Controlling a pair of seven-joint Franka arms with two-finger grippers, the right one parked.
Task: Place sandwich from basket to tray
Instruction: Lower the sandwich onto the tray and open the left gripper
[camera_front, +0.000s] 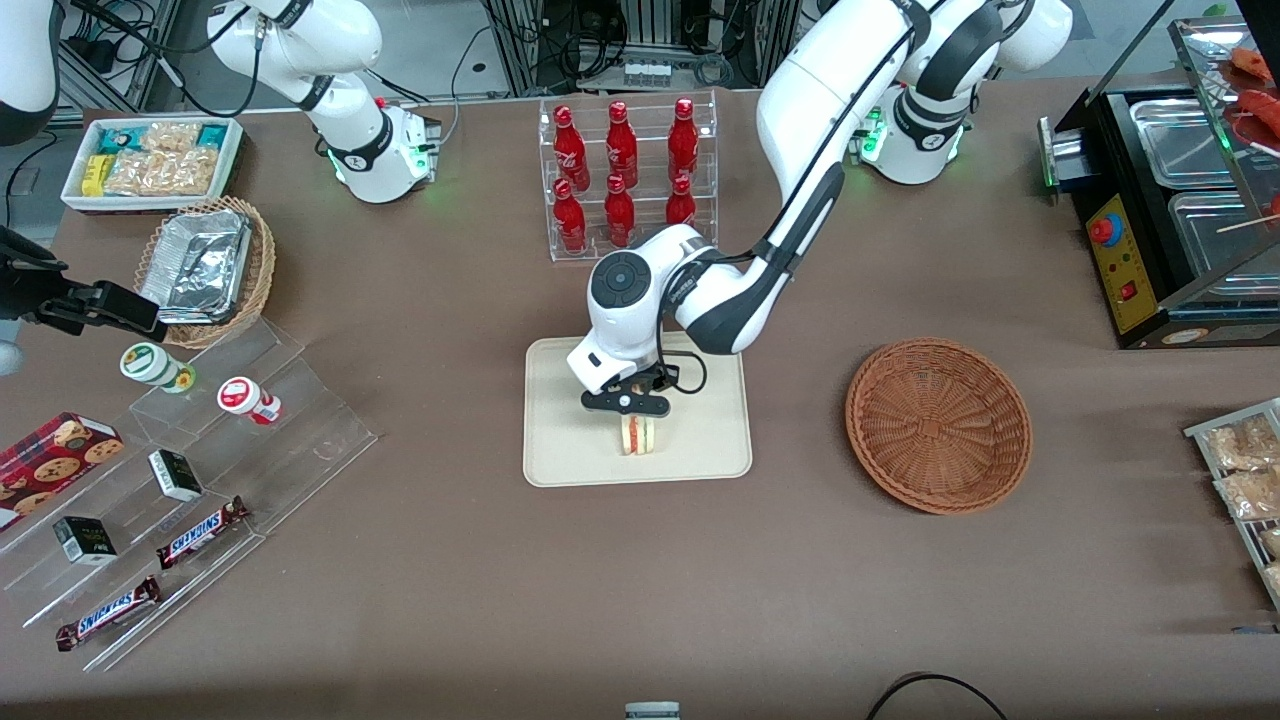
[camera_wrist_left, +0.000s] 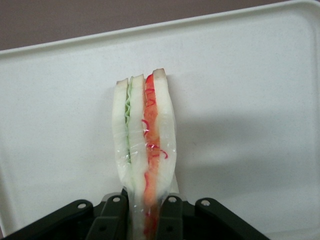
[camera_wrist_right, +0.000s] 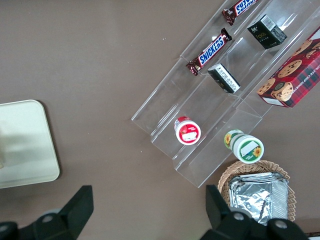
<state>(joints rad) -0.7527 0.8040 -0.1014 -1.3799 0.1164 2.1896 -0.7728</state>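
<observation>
Gripper (camera_front: 634, 412): I log fingers (camera_wrist_left: 112, 216) clenched on sandwich (camera_wrist_left: 145, 150), wedge upright, over tray (camera_front: 560, 440). Basket (camera_front: 938, 425): on bench beside tray, apart.

Surface (camera_front: 450, 560): one wide top in flat matte brown (cloth-like, with no pattern), filling nearly the whole front view.
Floor (camera_front: 440, 40): pale grey, seen past the surface's edge farthest from the front camera.
Frames (camera_front: 520, 45): grey metal uprights standing on that floor.
Cables (camera_front: 600, 30): dark loops hanging among the frames.
Light: even and overhead, shadows soft and short.
</observation>
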